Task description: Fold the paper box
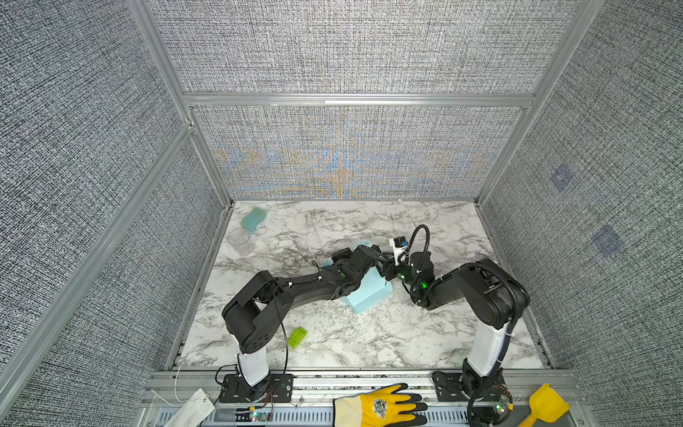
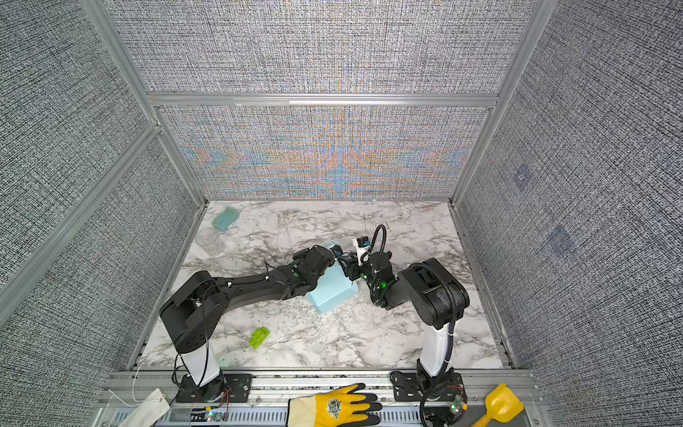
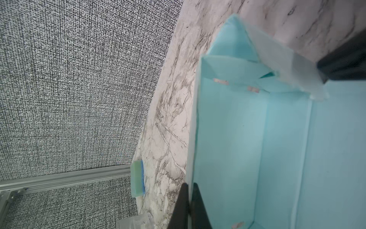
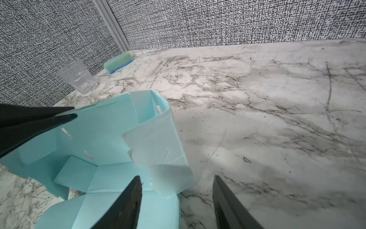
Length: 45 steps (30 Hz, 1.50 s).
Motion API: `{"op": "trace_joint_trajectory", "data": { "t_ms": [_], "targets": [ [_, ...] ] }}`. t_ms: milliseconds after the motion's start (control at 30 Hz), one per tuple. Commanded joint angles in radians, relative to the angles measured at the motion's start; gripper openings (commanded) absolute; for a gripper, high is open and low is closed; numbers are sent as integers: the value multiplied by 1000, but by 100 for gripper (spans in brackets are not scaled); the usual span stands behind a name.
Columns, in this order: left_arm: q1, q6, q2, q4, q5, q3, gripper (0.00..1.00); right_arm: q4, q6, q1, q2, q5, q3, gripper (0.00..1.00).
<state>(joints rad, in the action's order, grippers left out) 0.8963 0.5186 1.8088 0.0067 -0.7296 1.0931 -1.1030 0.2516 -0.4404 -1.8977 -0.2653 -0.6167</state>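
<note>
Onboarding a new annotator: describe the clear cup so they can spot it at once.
Go to the far-left corner of the marble table in a top view. A green-and-blue sponge lies in that corner; the clear plastic cup stands just nearer the front, by the left edge. It is the only see-through thing there; the sponge is opaque.

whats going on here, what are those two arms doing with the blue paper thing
Two robot arms are folding a pale blue paper box mid-table. The left gripper is shut on the edge of one panel. The right gripper is open beside a loose pale flap, gripping nothing. The box is half formed: some walls stand, other flaps hang loose. A green brick, a clear cup and a sponge sit untouched off to the side.
</note>
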Motion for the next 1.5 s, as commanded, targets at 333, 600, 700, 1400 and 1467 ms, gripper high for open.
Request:
{"op": "trace_joint_trajectory", "data": {
  "t_ms": [333,600,700,1400,1467],
  "targets": [
    [1,-40,14,-84,83,-6,0,-11,-18,-66,-33,198,-37,63],
    [1,-40,20,-87,84,-2,0,-8,4,-78,-56,246,-72,63],
    [1,-41,24,-86,83,-2,0,-17,5,-78,-50,260,-61,62],
    [4,-52,55,-132,42,42,0,-139,14,-89,-5,248,33,23],
    [3,-46,52,-131,42,43,0,-154,11,-87,9,241,54,26]
  ]
}}
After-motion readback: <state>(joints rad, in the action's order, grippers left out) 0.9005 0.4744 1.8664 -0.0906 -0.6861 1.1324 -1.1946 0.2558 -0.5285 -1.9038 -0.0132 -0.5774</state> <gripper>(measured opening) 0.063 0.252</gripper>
